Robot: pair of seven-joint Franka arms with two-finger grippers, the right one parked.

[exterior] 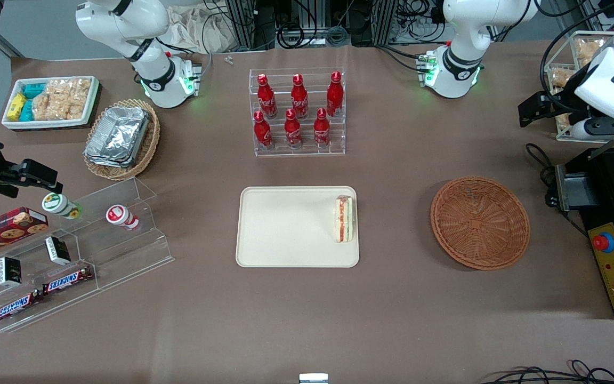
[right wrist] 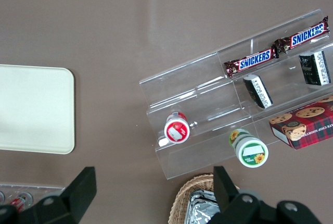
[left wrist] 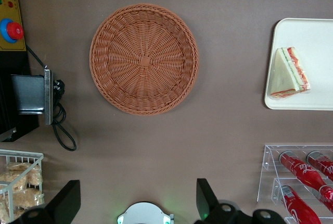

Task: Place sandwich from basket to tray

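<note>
The sandwich lies on the cream-beige tray, at the tray's edge nearest the basket, its red and green layers showing. The reddish-brown wicker basket is empty and sits beside the tray, toward the working arm's end. My left gripper is open and empty, raised well above the table, farther from the front camera than the basket. The left wrist view shows the empty basket, the sandwich on the tray, and the gripper with its fingers wide apart.
A clear rack of red bottles stands farther back than the tray. A black control box with a red button and a wire basket of snacks are at the working arm's end. A foil-container basket, a white bin and an acrylic shelf are at the parked arm's end.
</note>
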